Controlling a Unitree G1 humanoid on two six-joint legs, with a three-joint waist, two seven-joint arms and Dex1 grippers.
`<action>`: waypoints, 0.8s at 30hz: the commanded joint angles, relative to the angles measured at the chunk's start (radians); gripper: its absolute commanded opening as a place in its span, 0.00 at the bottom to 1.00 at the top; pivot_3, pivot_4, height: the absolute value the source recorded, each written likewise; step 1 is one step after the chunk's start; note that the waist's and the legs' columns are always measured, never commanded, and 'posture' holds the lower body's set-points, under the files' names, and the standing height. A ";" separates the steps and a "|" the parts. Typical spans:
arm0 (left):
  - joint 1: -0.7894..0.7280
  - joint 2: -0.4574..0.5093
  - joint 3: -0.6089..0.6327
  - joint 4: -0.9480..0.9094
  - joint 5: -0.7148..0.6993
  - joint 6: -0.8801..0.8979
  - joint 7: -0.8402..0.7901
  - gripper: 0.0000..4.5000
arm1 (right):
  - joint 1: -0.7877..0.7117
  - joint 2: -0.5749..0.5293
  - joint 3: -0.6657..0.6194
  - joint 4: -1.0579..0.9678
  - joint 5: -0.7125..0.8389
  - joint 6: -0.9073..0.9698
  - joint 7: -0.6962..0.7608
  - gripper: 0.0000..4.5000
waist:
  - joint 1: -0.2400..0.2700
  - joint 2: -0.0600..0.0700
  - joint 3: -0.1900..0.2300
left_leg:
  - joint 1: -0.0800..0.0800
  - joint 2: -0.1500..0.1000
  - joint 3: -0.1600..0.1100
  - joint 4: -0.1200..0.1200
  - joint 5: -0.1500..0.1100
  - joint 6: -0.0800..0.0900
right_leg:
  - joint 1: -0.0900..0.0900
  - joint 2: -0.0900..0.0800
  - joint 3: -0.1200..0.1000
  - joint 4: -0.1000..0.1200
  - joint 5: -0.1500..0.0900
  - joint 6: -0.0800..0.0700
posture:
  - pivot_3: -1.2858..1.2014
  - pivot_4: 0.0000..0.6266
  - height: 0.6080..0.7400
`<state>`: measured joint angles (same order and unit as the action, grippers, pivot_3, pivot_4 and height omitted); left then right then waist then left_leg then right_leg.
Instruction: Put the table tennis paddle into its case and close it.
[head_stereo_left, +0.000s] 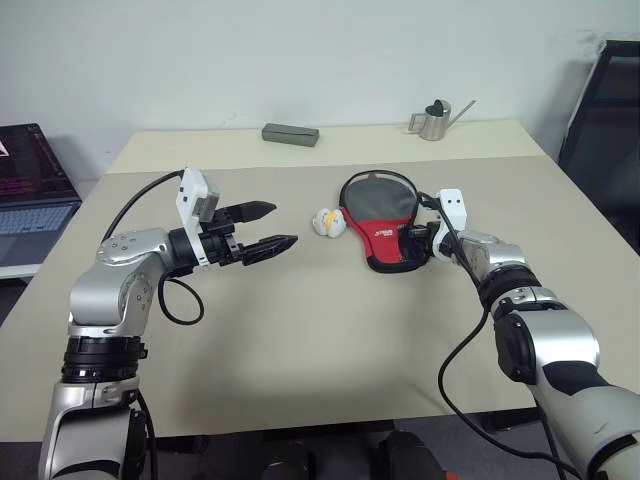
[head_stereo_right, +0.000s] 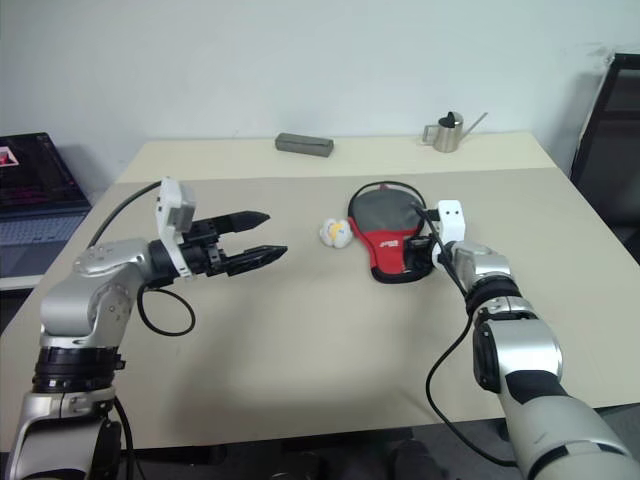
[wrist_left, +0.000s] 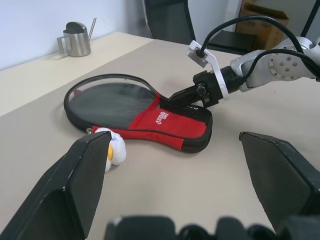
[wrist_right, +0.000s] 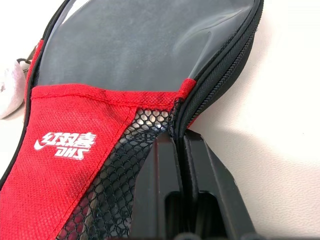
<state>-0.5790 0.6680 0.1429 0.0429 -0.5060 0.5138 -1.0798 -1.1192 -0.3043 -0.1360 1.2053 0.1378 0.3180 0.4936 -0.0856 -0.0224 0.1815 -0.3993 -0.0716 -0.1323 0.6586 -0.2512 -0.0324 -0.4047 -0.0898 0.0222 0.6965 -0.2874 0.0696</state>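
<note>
Right gripper clamps the case's edge; left gripper hovers released.

Nearest the table's (head_stereo_left: 300, 340) front edge lies a broad bare stretch. Above the left half, the left gripper (head_stereo_left: 268, 228) hangs with its fingers spread and nothing between them, well apart from everything. Right of centre, the case (head_stereo_left: 385, 220) lies flat, handle part toward the front; the right gripper (wrist_right: 181, 150) is pinched tight on its zip seam at the handle side. A small white-and-yellow toy (head_stereo_left: 328, 222) sits just beside the case's left edge. Along the far edge rest a grey block (head_stereo_left: 290, 134) and a metal watering can (head_stereo_left: 436, 120).
</note>
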 joint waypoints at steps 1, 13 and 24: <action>0.001 0.018 0.014 -0.043 -0.011 -0.015 0.002 1.00 | -0.006 0.003 -0.016 -0.006 0.005 0.013 -0.004 0.00 | 0.000 0.000 0.000 | 0.000 0.000 0.000 0.000 0.000 0.000 | 0.000 0.000 0.000 0.000 0.000 0.000 | 0.52 0.24 1.00; 0.122 0.106 0.023 -0.124 -0.040 0.035 -0.050 1.00 | 0.081 0.015 -0.011 -0.291 0.053 0.245 0.031 0.00 | -0.003 0.000 0.000 | 0.000 0.000 0.000 -0.001 0.000 0.000 | -0.001 0.000 0.000 0.000 0.000 0.000 | 0.52 0.24 1.00; 0.178 0.154 0.019 -0.175 -0.065 0.065 -0.084 1.00 | 0.199 0.019 -0.007 -0.601 0.091 0.445 -0.009 0.00 | 0.002 0.001 0.000 | 0.000 0.001 0.000 -0.003 -0.001 0.001 | -0.001 0.000 0.000 -0.002 0.000 0.000 | 0.52 0.24 1.00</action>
<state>-0.3976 0.8022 0.1434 -0.0968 -0.5501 0.5806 -1.1600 -0.9165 -0.2905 -0.1423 0.6507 0.2125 0.7505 0.4796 -0.0835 -0.0218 0.1818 -0.3996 -0.0710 -0.1324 0.6550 -0.2522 -0.0311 -0.4060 -0.0897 0.0222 0.6944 -0.2876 0.0694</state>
